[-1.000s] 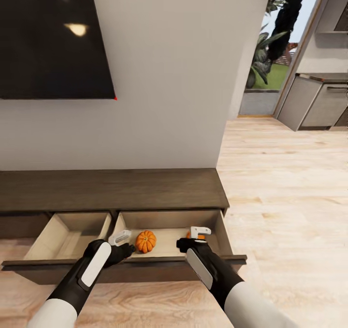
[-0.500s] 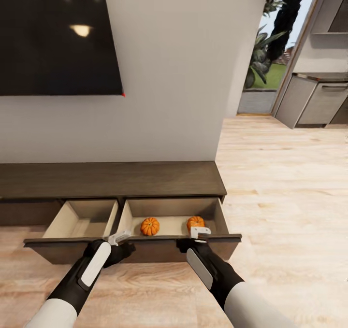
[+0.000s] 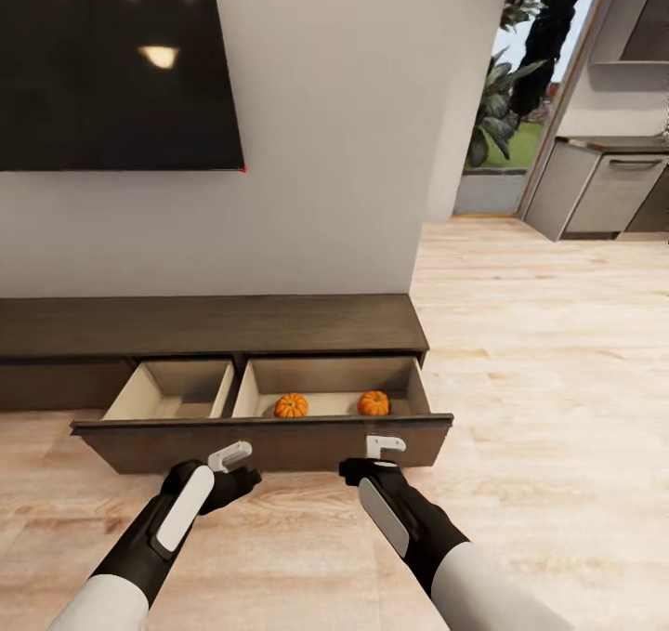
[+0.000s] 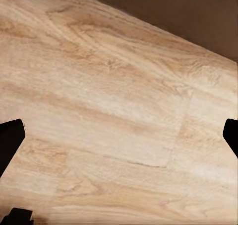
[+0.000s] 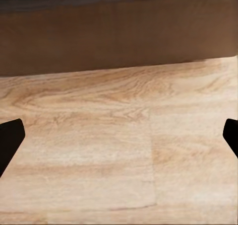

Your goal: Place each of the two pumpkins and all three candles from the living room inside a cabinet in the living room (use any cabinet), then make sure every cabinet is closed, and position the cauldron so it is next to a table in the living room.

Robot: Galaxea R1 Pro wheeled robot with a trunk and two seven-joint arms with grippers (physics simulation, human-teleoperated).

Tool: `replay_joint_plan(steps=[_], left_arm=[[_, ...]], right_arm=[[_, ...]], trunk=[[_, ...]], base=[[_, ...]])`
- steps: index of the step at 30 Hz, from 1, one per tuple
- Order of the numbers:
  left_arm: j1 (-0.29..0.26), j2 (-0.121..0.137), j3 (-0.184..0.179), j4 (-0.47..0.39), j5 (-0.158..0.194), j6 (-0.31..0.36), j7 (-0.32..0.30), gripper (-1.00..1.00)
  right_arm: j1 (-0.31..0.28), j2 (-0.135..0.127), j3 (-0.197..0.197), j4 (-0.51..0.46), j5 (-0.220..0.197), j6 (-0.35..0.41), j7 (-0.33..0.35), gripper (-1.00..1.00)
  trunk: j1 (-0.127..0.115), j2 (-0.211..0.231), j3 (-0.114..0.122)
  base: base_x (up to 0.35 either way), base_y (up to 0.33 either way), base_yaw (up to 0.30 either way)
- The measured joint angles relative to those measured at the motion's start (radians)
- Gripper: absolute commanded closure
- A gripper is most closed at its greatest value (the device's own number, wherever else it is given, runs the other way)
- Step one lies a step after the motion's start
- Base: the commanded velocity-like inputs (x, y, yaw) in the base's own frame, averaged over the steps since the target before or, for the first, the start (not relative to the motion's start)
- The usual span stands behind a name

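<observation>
The cabinet [image 3: 214, 326] is a long low dark-brown unit under the wall TV, with two drawers pulled out side by side. Two orange pumpkins [image 3: 291, 406] [image 3: 373, 403] lie apart in the right drawer's pale inside. The left drawer [image 3: 177, 394] holds nothing that I can see. My left gripper [image 3: 232, 454] and right gripper [image 3: 383, 447] hover over the floor just in front of the shared drawer front [image 3: 260, 440], both open and holding nothing. The left wrist view [image 4: 119, 135] and right wrist view [image 5: 119, 135] look at floorboards and the dark drawer front [image 5: 119, 41]. The candles and the cauldron are out of view.
A black TV [image 3: 111, 64] hangs on the white wall above the cabinet. Pale wood floor [image 3: 548, 380] stretches to the right toward a doorway with plants [image 3: 502, 111] and grey kitchen units [image 3: 604, 194].
The whole view has drawn back from the cabinet. My grippers, which reached into the right drawer a second ago, now sit outside its front. Both pumpkins stay in the drawer.
</observation>
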Motion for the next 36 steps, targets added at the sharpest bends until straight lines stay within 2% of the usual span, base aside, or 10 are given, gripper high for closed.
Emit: replay_joint_plan(steps=[12,14,19,21,23,28,33,36], left_arm=[[0.000,0.002,-0.014,0.004,-0.012,-0.024,0.001,-1.00],[0.000,0.002,-0.016,0.004,-0.013,-0.038,0.000,-1.00],[0.000,0.007,-0.019,0.011,-0.022,-0.125,-0.001,-1.00],[0.000,0.008,-0.020,0.014,-0.048,-0.152,-0.001,-1.00],[0.000,0.005,-0.020,0.015,-0.096,-0.172,-0.001,-1.00],[0.000,0.000,-0.019,0.039,-0.198,-0.218,-0.008,-1.00],[0.000,-0.001,-0.017,0.080,-0.220,-0.284,-0.011,-1.00],[0.000,-0.002,-0.017,0.088,-0.223,-0.300,-0.012,-1.00]], right_arm=[[0.000,0.000,0.002,0.000,0.002,0.001,-0.001,-1.00],[0.000,0.000,0.005,0.000,0.007,0.000,-0.001,-1.00],[0.003,0.000,0.010,0.009,0.016,-0.021,0.000,-1.00],[0.012,0.000,0.011,0.013,0.018,-0.074,0.000,-1.00],[0.015,0.000,0.011,0.025,0.018,-0.116,0.001,-1.00],[0.017,0.000,0.015,0.044,0.019,-0.146,0.015,-1.00],[0.017,0.000,0.018,0.051,0.021,-0.150,0.041,-1.00],[0.017,0.000,0.017,0.054,0.021,-0.152,0.047,-1.00]], trunk=[[0.046,-0.084,-0.038],[0.054,-0.098,-0.044],[0.073,-0.133,-0.060],[0.080,-0.147,-0.066],[0.088,-0.161,-0.072],[0.107,-0.196,-0.088],[0.127,-0.231,-0.103],[0.138,-0.252,-0.113]], base=[[-0.037,0.000,0.000],[0.000,0.000,0.000],[0.000,0.000,0.000],[0.000,0.000,0.000],[0.000,0.000,0.000],[0.000,0.000,0.000],[0.000,0.000,0.000],[0.000,0.000,0.000]])
